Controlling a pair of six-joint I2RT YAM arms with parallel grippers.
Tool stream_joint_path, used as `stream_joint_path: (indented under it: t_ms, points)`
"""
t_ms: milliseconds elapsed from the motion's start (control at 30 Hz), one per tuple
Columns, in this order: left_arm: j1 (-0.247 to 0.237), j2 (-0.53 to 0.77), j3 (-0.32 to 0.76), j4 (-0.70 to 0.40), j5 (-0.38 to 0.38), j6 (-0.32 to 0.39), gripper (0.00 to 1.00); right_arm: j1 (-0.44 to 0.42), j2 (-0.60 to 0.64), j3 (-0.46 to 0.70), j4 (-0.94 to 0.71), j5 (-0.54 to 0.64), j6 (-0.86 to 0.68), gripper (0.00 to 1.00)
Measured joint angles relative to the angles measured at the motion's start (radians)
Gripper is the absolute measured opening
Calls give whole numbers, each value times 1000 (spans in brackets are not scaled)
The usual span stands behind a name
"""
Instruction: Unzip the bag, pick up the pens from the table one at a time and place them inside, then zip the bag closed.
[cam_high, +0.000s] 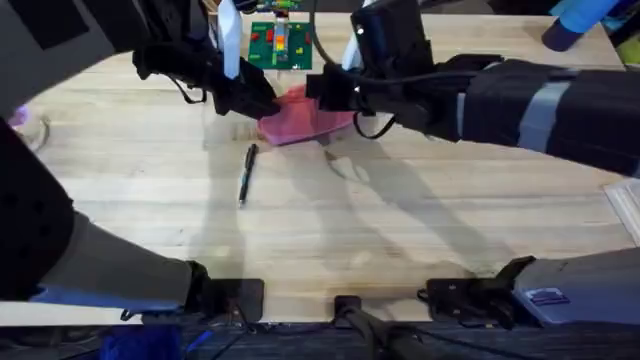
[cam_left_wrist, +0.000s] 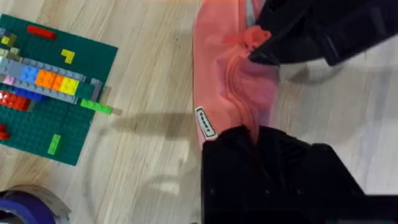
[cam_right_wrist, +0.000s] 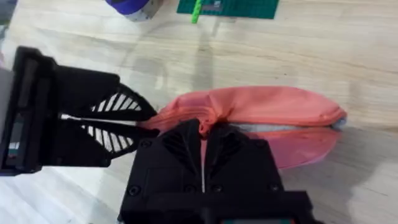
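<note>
The pink bag (cam_high: 300, 118) is held up above the table (cam_high: 400, 240) at the back middle, between both grippers. My left gripper (cam_high: 255, 100) is shut on its left end; in the left wrist view the black fingers (cam_left_wrist: 261, 155) clamp the fabric of the bag (cam_left_wrist: 227, 81). My right gripper (cam_high: 330, 95) is shut on the zipper pull (cam_left_wrist: 252, 37), its fingers (cam_right_wrist: 202, 140) closed over the seam of the bag (cam_right_wrist: 273, 106). Behind the pull the zipper gapes and shows grey lining (cam_right_wrist: 273, 127). One dark pen (cam_high: 247, 173) lies on the wood in front of the bag.
A green baseplate (cam_high: 280, 45) with coloured bricks sits just behind the bag. A purple round object (cam_right_wrist: 127, 5) stands near it. A blue item (cam_high: 570, 25) is at the far right corner, and a clear container (cam_high: 625, 210) sits at the right edge.
</note>
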Motion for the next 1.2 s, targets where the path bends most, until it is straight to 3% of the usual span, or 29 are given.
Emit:
stream_joint_path:
  t_ms: [467, 1200]
  points:
    - [16, 0, 0, -2, -64, 0, 42, 119, 78, 0, 109, 39, 1, 32]
    - [29, 0, 0, 14, -114, 5, 42, 184, 114, -5, 238, 34, 1, 32]
